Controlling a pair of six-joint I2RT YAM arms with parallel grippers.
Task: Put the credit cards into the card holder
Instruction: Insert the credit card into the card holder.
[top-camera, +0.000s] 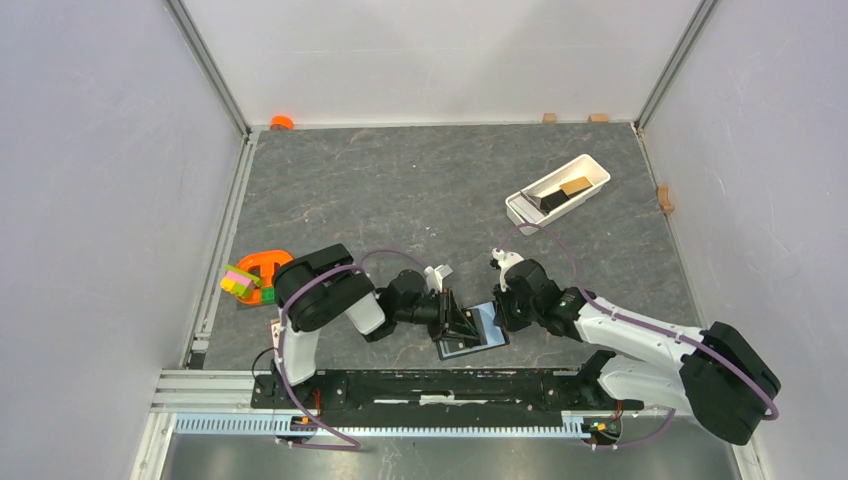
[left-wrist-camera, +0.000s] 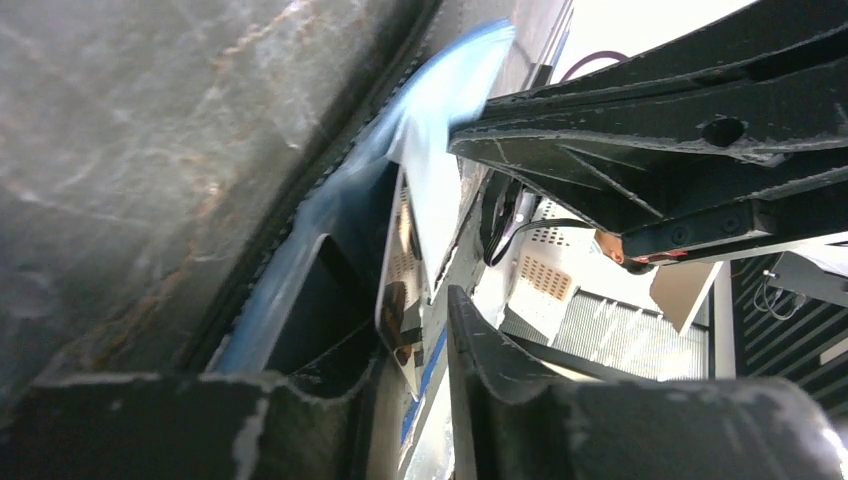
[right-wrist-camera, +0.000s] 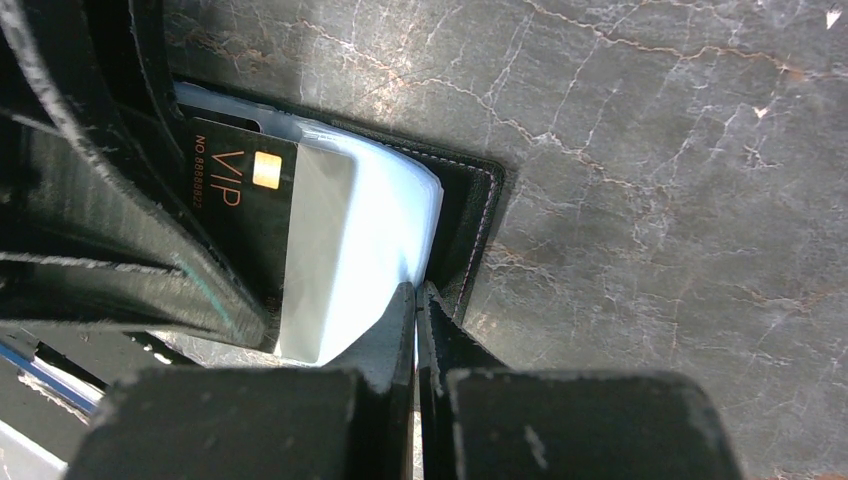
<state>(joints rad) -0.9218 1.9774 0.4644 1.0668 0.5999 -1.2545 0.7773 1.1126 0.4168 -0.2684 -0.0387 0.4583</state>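
Two claws | left claw (left-wrist-camera: 452, 215): narrowly parted at black card (right-wrist-camera: 238, 215) | right claw (right-wrist-camera: 417, 292): closed, touching card holder (right-wrist-camera: 472, 205)

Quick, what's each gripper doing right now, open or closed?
Left gripper: slightly open over the card holder.
Right gripper: shut, tips at the card holder's edge.

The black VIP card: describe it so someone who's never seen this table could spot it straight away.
Look at the middle of the grey table's near edge, where an open black card holder lies. Among its pale clear sleeves sits the black card. Coppery VIP lettering and a small gold chip set it apart from the plain sleeves around it.
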